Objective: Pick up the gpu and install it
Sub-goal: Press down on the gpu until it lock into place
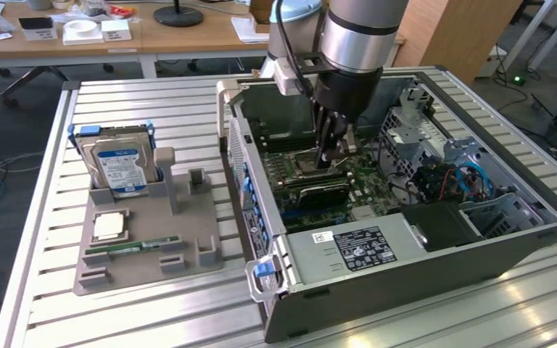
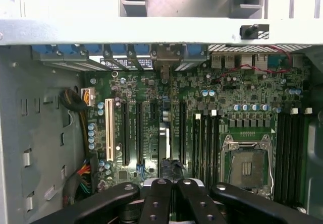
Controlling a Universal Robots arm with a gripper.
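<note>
Seating the card: the end effector [image 1: 335, 156] is deep inside the open computer case [image 1: 394, 270], its fingers pressed together and, as far as can be judged, pinching the top edge of the gpu [image 1: 319, 194] over the motherboard [image 1: 361, 183].
Gpu position: standing on edge among the expansion slots, near the middle of the board, running toward the case wall on the exterior view's left.
Doing it well: keep the card upright and in line with its slot, and press straight down and evenly (a tilt would probably catch one end before the other). I would judge the grip narrow, so side loads should be kept small.
Watch for: the black slots lie just beside one another, so it is easy to settle over the wrong one.
Wrist view adds: the end effector [image 2: 171, 183] with its fingers meeting at the centre line, the gpu [image 2: 162, 143] as a thin edge-on sliver running away from them, the white slot [image 2: 109, 130] off to one side and the open CPU socket [image 2: 246, 166] to the other.
Exterior view adds: the parts tray [image 1: 191, 270] on the slatted table [image 1: 143, 109], to the left of the case, with the hard drive [image 1: 119, 167] standing at its far end and the RAM stick [image 1: 138, 248] lying at its near end.
</note>
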